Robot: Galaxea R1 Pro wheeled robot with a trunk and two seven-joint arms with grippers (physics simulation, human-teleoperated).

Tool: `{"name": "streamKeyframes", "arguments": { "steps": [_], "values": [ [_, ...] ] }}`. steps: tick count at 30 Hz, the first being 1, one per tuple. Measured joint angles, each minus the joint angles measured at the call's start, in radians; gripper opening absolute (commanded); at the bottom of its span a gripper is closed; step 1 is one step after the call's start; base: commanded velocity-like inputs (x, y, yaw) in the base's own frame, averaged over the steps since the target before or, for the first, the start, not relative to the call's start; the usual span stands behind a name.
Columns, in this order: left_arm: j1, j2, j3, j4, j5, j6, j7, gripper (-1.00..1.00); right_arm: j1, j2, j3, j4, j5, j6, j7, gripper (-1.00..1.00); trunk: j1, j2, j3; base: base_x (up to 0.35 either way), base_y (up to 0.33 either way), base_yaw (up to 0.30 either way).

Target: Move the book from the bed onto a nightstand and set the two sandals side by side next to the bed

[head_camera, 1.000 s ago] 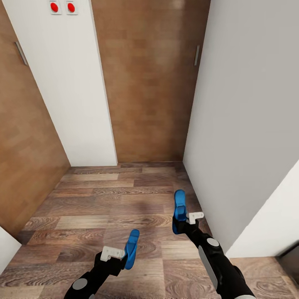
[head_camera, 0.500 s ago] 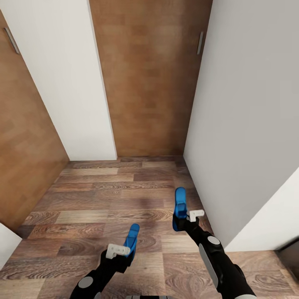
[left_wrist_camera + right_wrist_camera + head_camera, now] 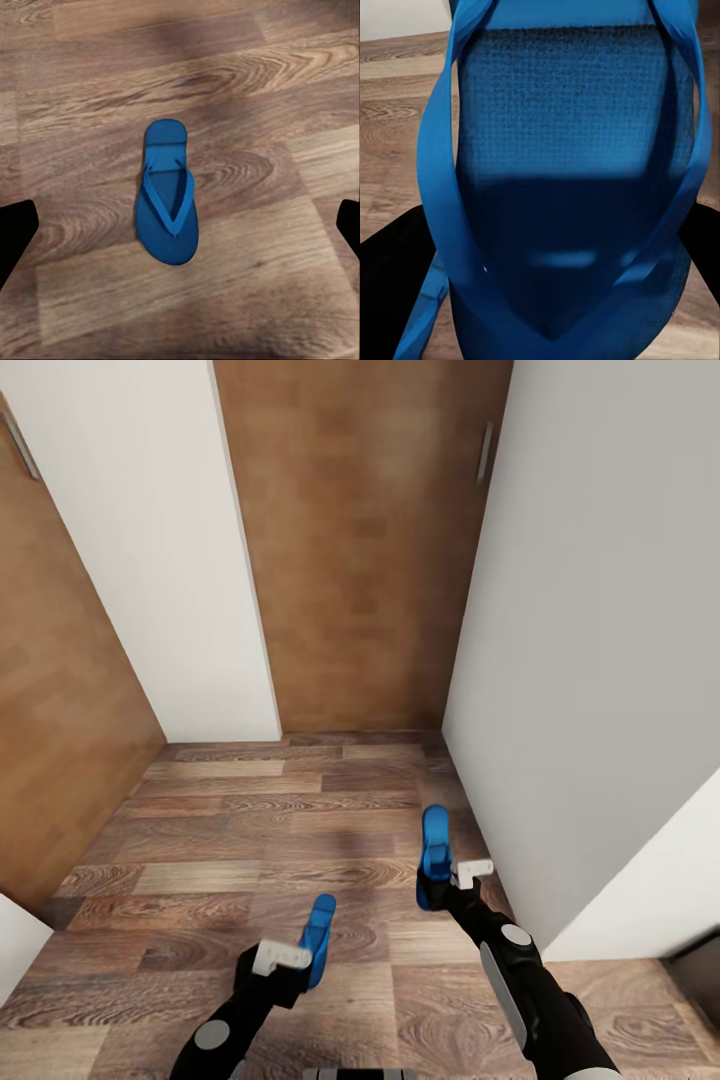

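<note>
Head view: I stood in a narrow passage with a brown wood-plank floor [image 3: 250,810], a plain white wall [image 3: 600,610] close on my right and a tall brown wooden door [image 3: 360,560] straight ahead. A second brown wooden door [image 3: 50,710] ran along my left. Both of my black arms reached forward and low. My right gripper [image 3: 440,880] was near the white wall, and a blue flip-flop sandal with a V-shaped strap [image 3: 434,845] stood up out of it, heel end pointing away from me. My left gripper [image 3: 297,958] was lower and nearer to me, with a second blue flip-flop sandal [image 3: 319,930] just beside its white bracket, looking thin and edge-on.

Left wrist view: the second blue flip-flop sandal [image 3: 169,199] showed strap side up against the floor planks, crosswise to their grain. My black fingers [image 3: 15,232] sat far out at either edge, spread wide, and neither touched the sandal. I could not tell whether it lay on the floor or hung above it.

Right wrist view: the blue flip-flop sandal's textured footbed and strap [image 3: 570,150] were right up against the camera. My black fingers [image 3: 390,285] were pressed to both of its sides, clamped on it. A strip of plank floor [image 3: 397,97] showed past its edge.
</note>
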Motion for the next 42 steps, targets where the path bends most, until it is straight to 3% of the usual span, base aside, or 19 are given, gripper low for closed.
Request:
{"name": "streamKeyframes", "arguments": {
  "steps": [12, 42],
  "values": [
    [-0.009, -0.001, 0.0, 0.009, -0.007, -0.003, 0.014, 1.0, 0.0, 0.0, 0.0, -0.003, 0.0, -0.005, 0.0, -1.0, 0.005, -0.003, -0.046, 0.0, 0.0, 0.0],
    [-0.009, -0.003, -0.009, 0.007, -0.009, -0.004, 0.014, 1.0, 0.0, 0.0, 0.001, -0.029, 0.0, -0.005, 0.0, -1.0, 0.005, -0.003, -0.047, 0.089, -0.041, 0.0]
  ]
}}
